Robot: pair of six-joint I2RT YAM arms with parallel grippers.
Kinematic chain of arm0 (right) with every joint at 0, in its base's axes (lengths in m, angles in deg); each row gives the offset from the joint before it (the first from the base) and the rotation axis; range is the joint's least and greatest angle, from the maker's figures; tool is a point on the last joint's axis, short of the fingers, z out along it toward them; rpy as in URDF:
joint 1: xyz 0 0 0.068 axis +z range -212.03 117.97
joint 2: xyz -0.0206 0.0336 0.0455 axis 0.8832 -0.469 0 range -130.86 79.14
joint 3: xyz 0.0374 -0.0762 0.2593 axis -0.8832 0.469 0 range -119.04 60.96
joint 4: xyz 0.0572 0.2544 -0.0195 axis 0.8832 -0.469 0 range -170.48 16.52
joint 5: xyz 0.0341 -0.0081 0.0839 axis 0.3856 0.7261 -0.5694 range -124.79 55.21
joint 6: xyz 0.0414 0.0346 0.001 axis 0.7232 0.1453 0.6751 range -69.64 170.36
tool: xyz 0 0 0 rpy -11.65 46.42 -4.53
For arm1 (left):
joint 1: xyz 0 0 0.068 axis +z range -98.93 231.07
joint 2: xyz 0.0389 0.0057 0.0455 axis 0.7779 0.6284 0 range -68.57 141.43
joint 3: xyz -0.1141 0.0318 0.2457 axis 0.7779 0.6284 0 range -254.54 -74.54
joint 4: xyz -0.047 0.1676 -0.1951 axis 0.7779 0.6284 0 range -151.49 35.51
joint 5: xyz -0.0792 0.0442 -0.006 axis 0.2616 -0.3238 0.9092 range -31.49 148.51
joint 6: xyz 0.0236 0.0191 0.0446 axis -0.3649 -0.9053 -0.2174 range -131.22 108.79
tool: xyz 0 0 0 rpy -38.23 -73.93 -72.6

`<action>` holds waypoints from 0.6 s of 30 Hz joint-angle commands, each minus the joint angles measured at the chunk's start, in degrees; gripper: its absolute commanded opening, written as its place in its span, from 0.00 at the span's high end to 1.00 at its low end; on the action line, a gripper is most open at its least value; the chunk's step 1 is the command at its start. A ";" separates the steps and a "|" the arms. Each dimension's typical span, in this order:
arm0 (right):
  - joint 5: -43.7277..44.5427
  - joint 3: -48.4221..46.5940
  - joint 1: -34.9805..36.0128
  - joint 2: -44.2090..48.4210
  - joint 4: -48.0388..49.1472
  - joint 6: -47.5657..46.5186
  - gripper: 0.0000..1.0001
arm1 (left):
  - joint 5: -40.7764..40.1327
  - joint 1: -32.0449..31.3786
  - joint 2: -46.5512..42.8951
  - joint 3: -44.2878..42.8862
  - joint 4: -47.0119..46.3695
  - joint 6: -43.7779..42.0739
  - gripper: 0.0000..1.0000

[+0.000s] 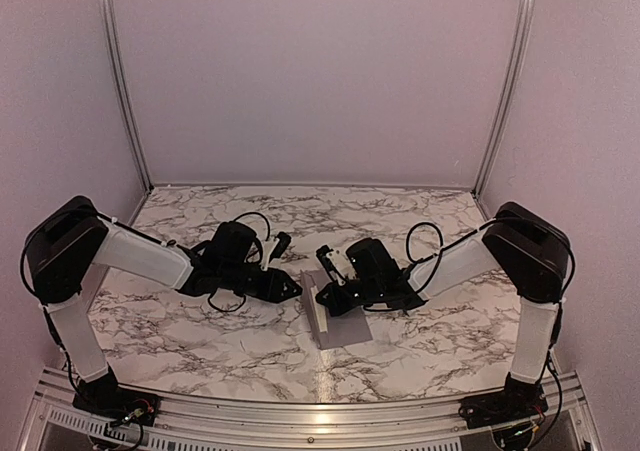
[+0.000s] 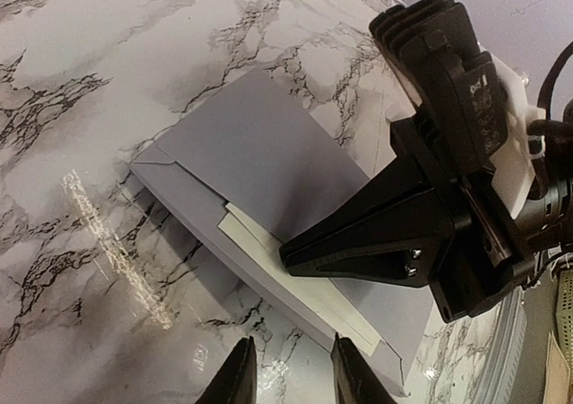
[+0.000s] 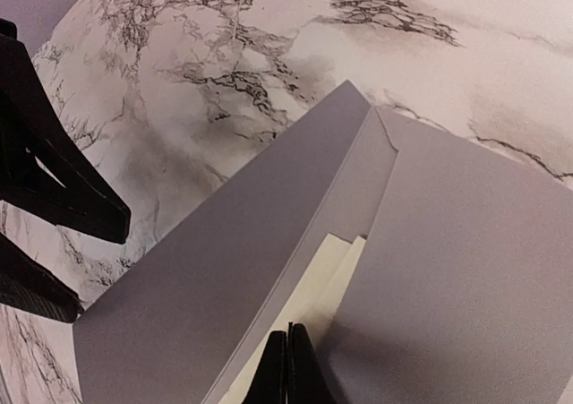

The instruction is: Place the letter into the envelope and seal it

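The grey envelope [image 1: 345, 326] lies flat on the marble table between the two arms, its flap [image 3: 224, 270] folded open and standing up along one long side. The cream letter [image 3: 327, 274] sits partly inside the pocket, and a strip of it [image 2: 304, 287] shows at the mouth. My right gripper [image 3: 288, 355] is shut, with its tip resting on that exposed strip; it is also seen from the left wrist [image 2: 286, 252]. My left gripper [image 2: 291, 373] hovers just off the envelope's flap side, over bare table. It is open, with nothing between its fingers [image 2: 240, 377].
The marble table [image 1: 200, 331] is enclosed by plain walls at the back and sides, with metal posts [image 1: 120, 81] in the back corners. An aluminium rail [image 1: 300, 416] runs along the near edge by the arm bases. Cables loop off both wrists.
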 commanded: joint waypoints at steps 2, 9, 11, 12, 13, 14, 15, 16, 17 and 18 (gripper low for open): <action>0.79 -1.19 0.71 -1.92 -2.16 0.46 1.00 | 3.93 -0.88 3.07 -3.24 -3.47 1.41 0.70; 0.70 -1.20 0.66 -1.67 -2.42 0.28 1.00 | 4.44 -1.53 9.13 -7.45 -4.16 2.18 0.73; 0.34 -1.08 0.70 -1.32 -2.21 0.18 1.00 | 4.39 -1.74 10.35 -8.44 -4.25 2.30 0.73; 0.14 -1.03 0.68 -1.09 -2.20 0.10 1.00 | 4.38 -1.75 10.86 -8.80 -4.33 2.35 0.73; -0.21 -0.90 0.66 -0.79 -2.04 0.09 1.00 | 4.25 -1.82 11.25 -9.08 -4.31 2.30 0.73; -0.57 -0.78 0.70 -0.34 -1.91 0.01 1.00 | 4.22 -1.85 11.62 -9.28 -4.34 2.29 0.74; -0.95 -0.68 0.71 0.17 -1.83 -0.07 1.00 | 3.94 -1.85 11.90 -9.45 -4.34 2.41 0.74; -1.36 -0.47 0.68 0.64 -1.74 -0.08 1.00 | 3.70 -1.85 12.16 -9.56 -4.34 2.37 0.74; -1.86 -0.30 0.63 1.21 -1.72 -0.18 1.00 | 3.43 -1.85 12.41 -9.75 -4.34 2.40 0.74; -2.26 -0.18 0.70 2.12 -1.78 -0.13 1.00 | 3.27 -1.80 12.71 -9.90 -4.34 2.37 0.74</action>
